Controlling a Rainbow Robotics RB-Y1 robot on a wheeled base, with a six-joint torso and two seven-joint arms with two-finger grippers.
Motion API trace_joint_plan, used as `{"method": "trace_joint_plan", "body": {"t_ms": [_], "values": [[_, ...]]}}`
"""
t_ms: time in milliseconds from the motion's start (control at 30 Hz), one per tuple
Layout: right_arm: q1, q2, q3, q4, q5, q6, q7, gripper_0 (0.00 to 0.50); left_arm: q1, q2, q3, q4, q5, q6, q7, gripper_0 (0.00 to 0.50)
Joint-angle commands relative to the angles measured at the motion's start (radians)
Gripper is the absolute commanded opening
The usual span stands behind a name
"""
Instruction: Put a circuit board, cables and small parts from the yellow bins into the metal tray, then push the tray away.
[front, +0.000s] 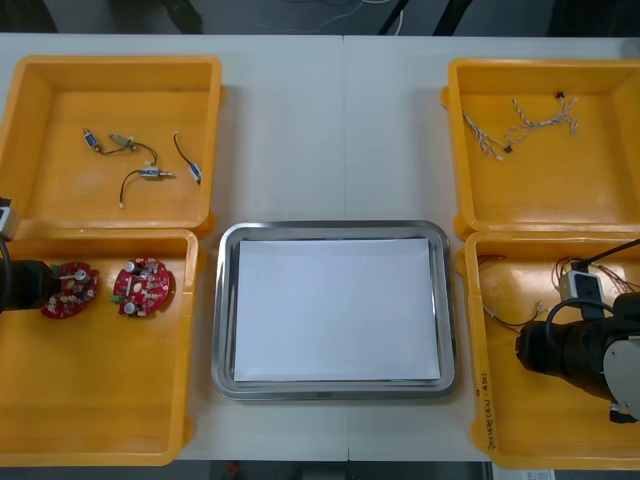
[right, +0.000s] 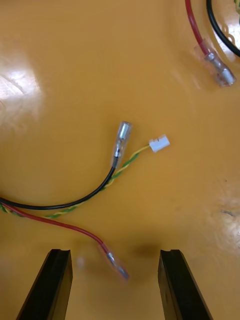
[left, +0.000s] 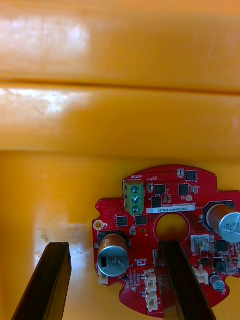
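Observation:
Two round red circuit boards lie in the near left yellow bin (front: 100, 400): one board (front: 68, 290) near its far wall, the other (front: 142, 285) beside it. My left gripper (front: 48, 284) hovers over the left board (left: 165, 235), open. One of its fingers (left: 180, 280) overlaps the board's middle and the other stands off its edge. My right gripper (front: 530, 345) is open low in the near right bin (front: 540, 420). The metal tip of a red cable (right: 112, 262) lies between its fingers. A black cable (right: 80, 200) and a yellow-green twisted cable (right: 127, 162) lie just ahead.
The metal tray (front: 335, 232), white inside, sits between the bins. The far left bin (front: 40, 180) holds small metal parts with black cables (front: 150, 172). The far right bin (front: 600, 190) holds twisted cables (front: 530, 125). Further red and black cable ends (right: 215, 60) lie ahead of my right gripper.

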Motion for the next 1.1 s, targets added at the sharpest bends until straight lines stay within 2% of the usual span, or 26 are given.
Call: {"method": "trace_joint_plan", "body": {"t_ms": [33,267,333,367,400,433,467,500,533,733,933,1100], "values": [[0.025,0.011,0.027,0.047,-0.012,-0.077,-0.034,0.5,0.034,0.044,-0.007,-0.004,-0.006,-0.016,-0.028,0.5],[0.025,0.011,0.027,0.052,-0.01,-0.084,-0.034,0.5,0.034,0.044,-0.007,-0.004,-0.008,-0.022,-0.028,0.5],[0.025,0.011,0.026,0.052,-0.012,-0.083,-0.034,0.5,0.034,0.044,-0.007,-0.004,-0.011,-0.024,-0.028,0.415],[0.025,0.011,0.027,0.052,-0.013,-0.083,-0.034,0.5,0.034,0.044,-0.007,-0.004,-0.011,-0.024,-0.028,0.322],[0.025,0.011,0.027,0.052,-0.015,-0.083,-0.034,0.387,0.034,0.044,-0.007,-0.004,-0.014,-0.024,-0.028,0.214],[0.025,0.011,0.027,0.052,-0.015,-0.083,-0.034,0.301,0.034,0.044,-0.007,-0.004,-0.014,-0.024,-0.028,0.167],[0.025,0.011,0.027,0.052,-0.016,-0.083,-0.034,0.16,0.034,0.044,-0.007,-0.004,-0.014,-0.024,-0.028,0.044],[0.025,0.011,0.027,0.052,-0.016,-0.083,-0.034,0.053,0.034,0.044,-0.007,-0.004,-0.014,-0.024,-0.028,0.0],[0.025,0.011,0.027,0.052,-0.018,-0.083,-0.034,0.0,0.034,0.044,-0.007,-0.004,-0.014,-0.024,-0.028,0.0],[0.025,0.005,0.02,0.024,-0.015,-0.058,-0.034,0.0,0.034,0.044,-0.007,-0.004,-0.012,-0.024,-0.028,0.0],[0.023,-0.007,-0.023,-0.096,-0.024,0.091,-0.034,0.0,0.033,0.044,-0.007,-0.004,-0.012,-0.024,-0.029,0.0],[0.014,-0.052,-0.069,-0.203,-0.042,0.213,-0.042,0.0,0.02,0.047,-0.003,-0.009,-0.003,-0.002,-0.037,0.0]]}}
